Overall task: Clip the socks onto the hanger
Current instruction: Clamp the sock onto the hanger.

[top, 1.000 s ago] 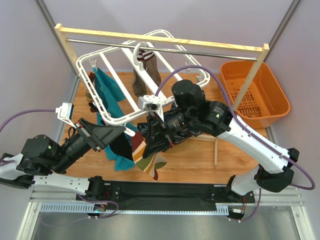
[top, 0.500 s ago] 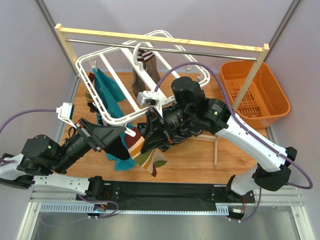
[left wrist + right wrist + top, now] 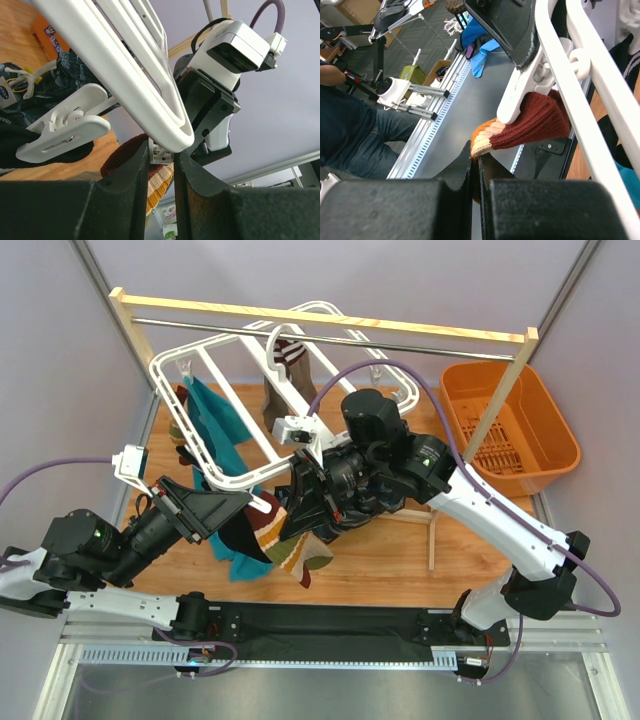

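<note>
While your right claw [image 3: 475, 160] is pressed tight on the rust-and-orange knit sock [image 3: 530, 122], your left claw [image 3: 162, 154] pinches a white clip [image 3: 517, 92] under the hanger [image 3: 125, 75] corner, and that clip sits right on the sock's cuff.

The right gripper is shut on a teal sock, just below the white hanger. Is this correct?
No. The right gripper is shut on a maroon and orange sock, not a teal one, just below the white hanger; the right wrist view shows this.
</note>
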{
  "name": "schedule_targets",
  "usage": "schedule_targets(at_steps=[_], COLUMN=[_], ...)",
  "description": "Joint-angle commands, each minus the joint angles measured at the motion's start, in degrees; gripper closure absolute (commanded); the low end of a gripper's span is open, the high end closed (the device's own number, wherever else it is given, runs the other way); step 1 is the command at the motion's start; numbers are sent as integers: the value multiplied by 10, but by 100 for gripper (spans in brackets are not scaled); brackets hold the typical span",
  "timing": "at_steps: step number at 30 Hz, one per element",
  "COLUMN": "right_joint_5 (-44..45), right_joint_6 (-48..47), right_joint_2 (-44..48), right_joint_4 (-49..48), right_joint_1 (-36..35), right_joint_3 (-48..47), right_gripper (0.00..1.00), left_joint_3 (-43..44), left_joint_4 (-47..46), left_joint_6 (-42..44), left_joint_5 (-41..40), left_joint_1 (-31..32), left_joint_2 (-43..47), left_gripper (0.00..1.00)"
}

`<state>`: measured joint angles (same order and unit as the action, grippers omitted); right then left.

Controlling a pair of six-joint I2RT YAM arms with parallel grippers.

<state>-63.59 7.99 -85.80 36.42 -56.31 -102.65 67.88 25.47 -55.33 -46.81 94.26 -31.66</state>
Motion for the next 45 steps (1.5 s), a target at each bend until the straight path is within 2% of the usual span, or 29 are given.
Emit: schedule_targets(at_steps=[1, 3, 4, 6, 7, 9, 10, 14, 15, 16, 19, 23, 24, 26, 33, 36, 40, 45], right_joint_5=[-17, -20, -21, -21, -22, -22, -23, -24, -24, -22, -14, 23, 32, 66, 191, 253, 326, 409], right_joint_6=[20, 22, 22, 22, 21, 22, 23, 27, 26, 27, 26, 15, 9, 0, 13, 23, 33, 44], right_joint_2=[12, 10, 9, 3, 2, -1, -2, -2, -2, -2, -5, 8, 13, 33, 144, 167, 193, 211], right_joint_4=[-48, -48, -49, -48, -44, -46, -50, -57, -58, -57, -46, -34, -31, -14, -6, 14, 29, 33], right_joint_1=[2, 2, 2, 2, 2, 2, 2, 2, 2, 2, 2, 2, 2, 2, 2, 2, 2, 3], right_joint_3=[1, -2, -4, -7, -9, -9, -9, -7, -7, -6, -3, 24, 41, 62, 192, 206, 223, 238], right_gripper=[100, 100, 100, 100, 100, 100, 100, 100, 100, 100, 88, 42, 33, 24, 16, 16, 15, 14], left_joint_3=[3, 2, -2, -1, 0, 1, 2, 9, 9, 10, 9, -15, -20, -30, -36, -28, -9, 34], left_joint_4=[-4, 4, 5, 13, 17, 18, 19, 28, 29, 34, 54, 60, 59, 68, 111, 149, 221, 331], left_joint_6=[1, -7, -13, -17, -21, -20, -20, -18, -17, -16, -31, -57, -60, -61, -41, -29, -31, -48], left_joint_5=[-8, -14, -18, -22, -23, -23, -22, -26, -26, -27, -28, -22, -14, -5, 61, 70, 42, -35], left_joint_1=[1, 1, 0, 1, 0, 0, 0, 0, 0, 0, 0, 0, 0, 0, 0, 0, 0, 1], left_joint_2=[8, 13, 16, 17, 17, 16, 16, 12, 12, 12, 17, 36, 47, 57, 110, 139, 178, 202], left_gripper=[93, 83, 69, 60, 50, 45, 39, 29, 22, 12, 1, 0, 0, 1, 5, 9, 14, 16])
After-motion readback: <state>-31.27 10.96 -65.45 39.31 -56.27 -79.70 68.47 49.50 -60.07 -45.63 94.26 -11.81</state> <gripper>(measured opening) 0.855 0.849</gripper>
